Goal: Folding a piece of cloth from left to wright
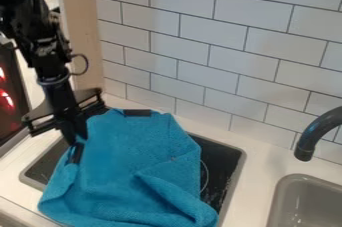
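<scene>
Gripper (pixel 79 132): I'm hanging at the cloth's far-left edge; whether I'm gripping fabric, I cannot tell.
Left edge (pixel 59 183): I may be risking a slip or a miss here, if I'm catching too little fabric.
Blue cloth (pixel 120 163): It's lying rumpled over the dark cooktop (pixel 225 161), its long axis running far to near, its narrower end pointing far.
Crease (pixel 160 186): It's slanting toward the near right; my fold could be bunching there, because the layer beneath isn't lying flat.
</scene>
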You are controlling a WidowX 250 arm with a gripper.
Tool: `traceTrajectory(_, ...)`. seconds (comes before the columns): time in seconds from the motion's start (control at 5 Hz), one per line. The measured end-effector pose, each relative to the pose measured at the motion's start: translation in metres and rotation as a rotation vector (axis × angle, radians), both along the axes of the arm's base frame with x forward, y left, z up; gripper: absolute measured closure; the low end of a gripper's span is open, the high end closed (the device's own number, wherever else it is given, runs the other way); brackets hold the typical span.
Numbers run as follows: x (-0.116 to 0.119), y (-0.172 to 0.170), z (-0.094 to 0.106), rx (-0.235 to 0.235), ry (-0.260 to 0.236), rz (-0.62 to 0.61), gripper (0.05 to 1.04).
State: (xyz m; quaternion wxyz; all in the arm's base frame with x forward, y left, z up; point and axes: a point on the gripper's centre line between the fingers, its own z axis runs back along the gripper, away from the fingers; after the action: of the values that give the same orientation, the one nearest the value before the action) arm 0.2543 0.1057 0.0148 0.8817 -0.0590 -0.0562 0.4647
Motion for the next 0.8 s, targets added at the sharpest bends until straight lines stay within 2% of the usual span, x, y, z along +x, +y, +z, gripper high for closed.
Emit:
traceTrajectory(0.2, 0.012, -0.032, 0.018, -0.043, -0.028, -0.101, 1.032)
traceTrajectory(0.6, 0.038, -0.098, 0.030, -0.040, -0.062, -0.297, 1.032)
traceTrajectory(0.8, 0.049, -0.125, 0.017, -0.032, -0.039, -0.376, 1.032)
